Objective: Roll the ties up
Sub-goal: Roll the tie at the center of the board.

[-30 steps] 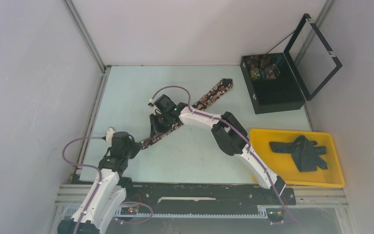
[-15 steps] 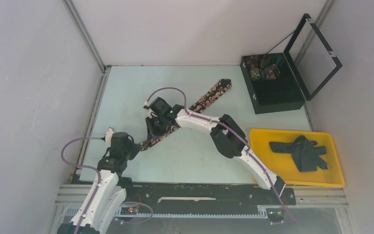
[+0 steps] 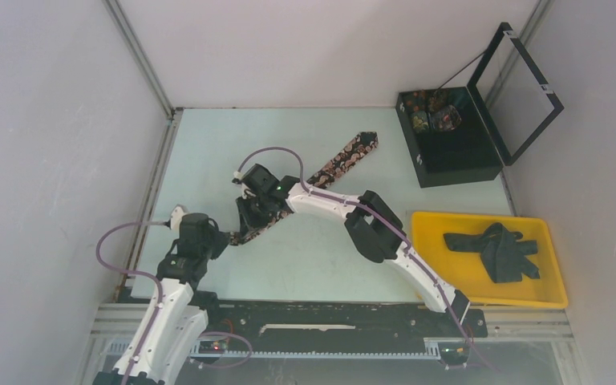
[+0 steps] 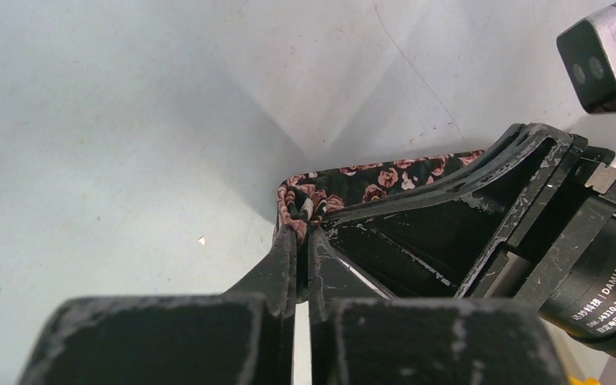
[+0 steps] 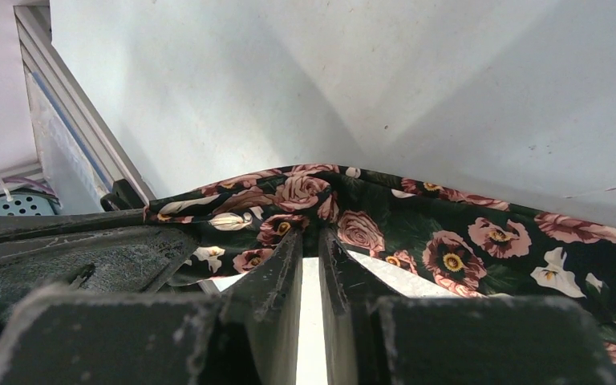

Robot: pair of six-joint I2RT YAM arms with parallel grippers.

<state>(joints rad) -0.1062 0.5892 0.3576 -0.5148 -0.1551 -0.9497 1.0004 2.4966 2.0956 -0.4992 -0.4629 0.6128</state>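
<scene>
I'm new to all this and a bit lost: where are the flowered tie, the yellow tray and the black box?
flowered tie (image 3: 351,152): overhead view, its wide far end.
yellow tray (image 3: 469,282): overhead view, bare floor, near side.
black box (image 3: 459,156): overhead view, its dark near half.

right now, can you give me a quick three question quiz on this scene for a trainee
1. True or false: the left fingers and right fingers are both shut on the floral tie.
2. Fill the blank: the lid of the black box stands ___.
3. The dark ties lie: A in the yellow tray; B in the black box; C on the bare table.

Key: 1 true; 2 open; 3 A.
</scene>
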